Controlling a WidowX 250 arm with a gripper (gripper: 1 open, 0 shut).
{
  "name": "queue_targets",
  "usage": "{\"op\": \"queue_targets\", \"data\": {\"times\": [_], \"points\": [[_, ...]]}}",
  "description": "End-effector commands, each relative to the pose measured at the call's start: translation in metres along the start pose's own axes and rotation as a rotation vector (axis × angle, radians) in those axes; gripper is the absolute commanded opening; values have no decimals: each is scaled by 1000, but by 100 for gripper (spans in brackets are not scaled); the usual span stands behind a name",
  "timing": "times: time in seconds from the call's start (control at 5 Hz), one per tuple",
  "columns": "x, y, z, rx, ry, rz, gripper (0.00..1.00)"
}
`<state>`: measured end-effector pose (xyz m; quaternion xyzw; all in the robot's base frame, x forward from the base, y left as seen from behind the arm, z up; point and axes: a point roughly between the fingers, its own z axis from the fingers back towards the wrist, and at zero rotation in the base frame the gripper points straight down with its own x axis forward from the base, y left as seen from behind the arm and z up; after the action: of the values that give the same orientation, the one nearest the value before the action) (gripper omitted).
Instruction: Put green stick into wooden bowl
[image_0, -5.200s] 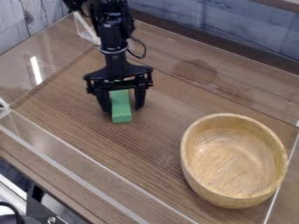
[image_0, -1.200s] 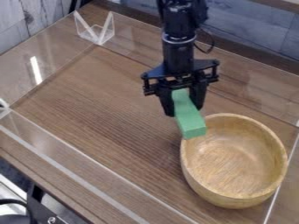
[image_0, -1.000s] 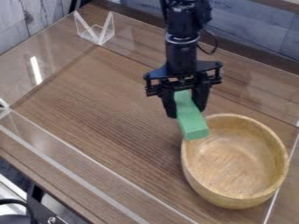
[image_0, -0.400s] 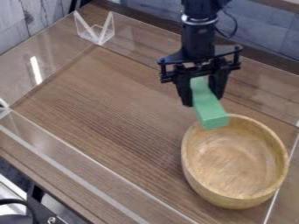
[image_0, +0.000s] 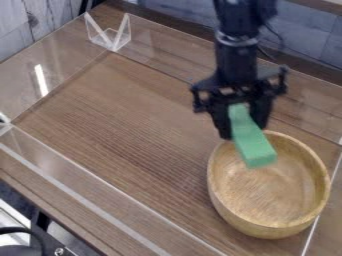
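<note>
My gripper (image_0: 239, 110) hangs from the black arm over the far left rim of the wooden bowl (image_0: 269, 184). It is shut on the upper end of the green stick (image_0: 251, 139). The stick hangs tilted, its lower end pointing right and down over the bowl's inside, above the wood and not resting on it. The bowl is wide, shallow and light tan, standing at the front right of the table, with nothing lying inside it.
A clear plastic stand (image_0: 107, 32) sits at the back left. Low transparent walls (image_0: 80, 185) border the wooden tabletop (image_0: 120, 120) along the front and left. The bowl lies close to the table's right edge.
The gripper has carried the green stick from the table's left middle rightward, and in the last half second down and right, from beside the bowl's rim to over it.
</note>
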<state>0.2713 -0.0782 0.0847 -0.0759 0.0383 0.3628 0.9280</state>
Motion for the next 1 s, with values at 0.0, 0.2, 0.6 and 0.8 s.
{"op": "queue_targets", "data": {"times": [0.0, 0.2, 0.6, 0.8], "points": [[-17, -16, -7, -45, -28, -60, 0], [-20, -14, -12, -58, -36, -123, 0], [-15, -3, -1, -74, -51, -106, 0], [-9, 2, 9, -94, -65, -63, 0]]}}
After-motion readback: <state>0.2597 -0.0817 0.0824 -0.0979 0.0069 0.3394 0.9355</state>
